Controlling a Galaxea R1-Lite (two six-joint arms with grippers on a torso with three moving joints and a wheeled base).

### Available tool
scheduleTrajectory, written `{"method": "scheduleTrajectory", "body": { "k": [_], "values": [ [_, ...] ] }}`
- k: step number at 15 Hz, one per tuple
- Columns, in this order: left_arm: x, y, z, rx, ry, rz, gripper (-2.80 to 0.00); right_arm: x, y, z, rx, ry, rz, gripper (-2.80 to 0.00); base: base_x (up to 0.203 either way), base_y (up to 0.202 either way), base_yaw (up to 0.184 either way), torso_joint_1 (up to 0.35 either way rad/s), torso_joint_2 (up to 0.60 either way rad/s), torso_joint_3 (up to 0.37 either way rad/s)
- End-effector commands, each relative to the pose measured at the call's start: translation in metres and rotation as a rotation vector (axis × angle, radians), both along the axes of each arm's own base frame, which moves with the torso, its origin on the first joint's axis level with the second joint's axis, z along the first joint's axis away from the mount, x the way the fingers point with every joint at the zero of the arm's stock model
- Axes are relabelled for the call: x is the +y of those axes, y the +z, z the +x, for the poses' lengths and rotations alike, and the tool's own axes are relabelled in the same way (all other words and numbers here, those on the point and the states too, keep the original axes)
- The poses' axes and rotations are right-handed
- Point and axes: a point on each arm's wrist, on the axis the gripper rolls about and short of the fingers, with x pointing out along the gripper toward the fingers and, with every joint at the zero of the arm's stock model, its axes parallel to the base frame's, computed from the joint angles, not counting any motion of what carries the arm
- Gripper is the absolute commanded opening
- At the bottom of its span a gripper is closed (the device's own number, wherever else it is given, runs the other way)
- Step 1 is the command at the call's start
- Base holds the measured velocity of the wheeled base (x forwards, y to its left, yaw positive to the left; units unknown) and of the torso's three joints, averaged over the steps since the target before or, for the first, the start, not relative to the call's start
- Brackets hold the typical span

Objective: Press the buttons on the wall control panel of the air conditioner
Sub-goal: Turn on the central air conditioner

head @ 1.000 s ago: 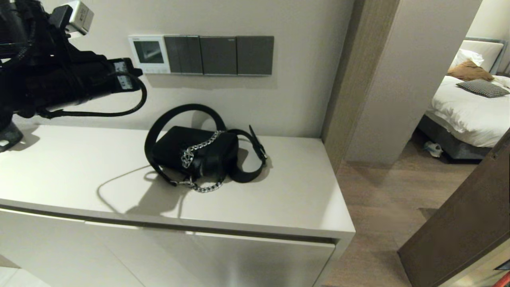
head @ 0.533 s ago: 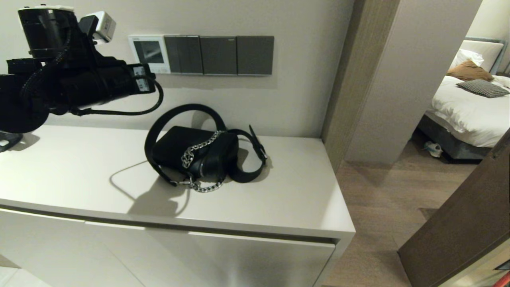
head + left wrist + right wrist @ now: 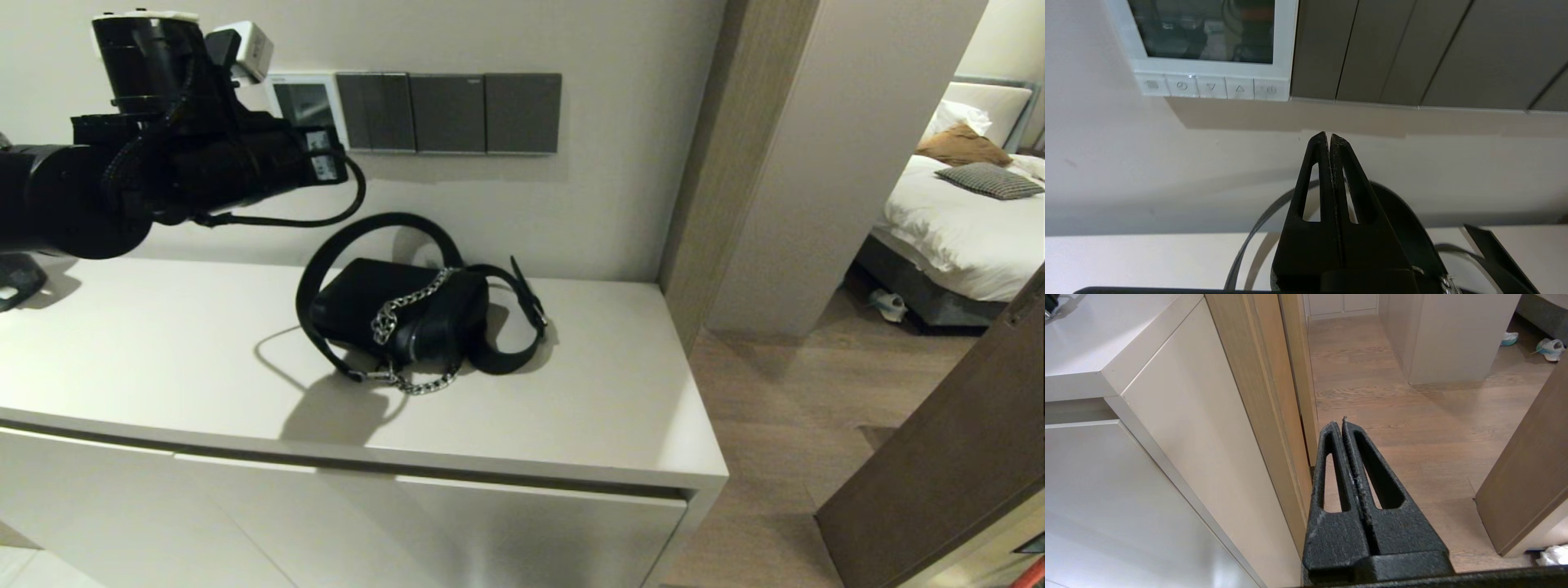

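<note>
The air conditioner's wall control panel (image 3: 306, 96) is a small white square with a dark screen, on the wall left of the dark switch plates. My left arm covers its lower edge in the head view. In the left wrist view the panel (image 3: 1208, 67) shows with its row of pale buttons (image 3: 1210, 87) under the screen. My left gripper (image 3: 335, 157) is shut and empty. Its tips (image 3: 1329, 136) are just below the panel's lower right corner, short of the wall. My right gripper (image 3: 1342, 424) is shut and empty, low beside the cabinet.
Three dark grey switch plates (image 3: 449, 113) adjoin the panel on the right. A black handbag (image 3: 400, 314) with a chain and strap lies on the white cabinet top (image 3: 588, 408) below. A wooden door frame (image 3: 702, 163) stands to the right.
My left arm has moved right and up toward the panel. It now covers the panel's left edge and lower edge in the head view. The gripper has stayed shut.
</note>
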Motion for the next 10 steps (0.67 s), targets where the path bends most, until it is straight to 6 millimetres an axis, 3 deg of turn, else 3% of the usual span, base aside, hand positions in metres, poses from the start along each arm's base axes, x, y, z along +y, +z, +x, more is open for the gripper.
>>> {"method": "scheduleTrajectory", "body": {
  "k": [1,4,10],
  "values": [
    [-0.003,-0.005,0.010,0.008,0.001,0.000,-2.80,0.000,-0.001,0.000,0.004,0.000,0.000,-2.80,0.000,0.000,0.000,0.000,0.00,0.000],
    [-0.004,-0.009,0.022,0.004,0.010,-0.008,-2.80,0.000,0.000,0.000,0.003,0.000,0.000,-2.80,0.000,0.000,0.000,0.000,0.00,0.000],
    [0.000,-0.006,0.024,-0.041,0.055,-0.016,-2.80,0.000,0.000,0.000,0.003,0.000,0.000,-2.80,0.000,0.000,0.000,0.000,0.00,0.000]
  ]
}}
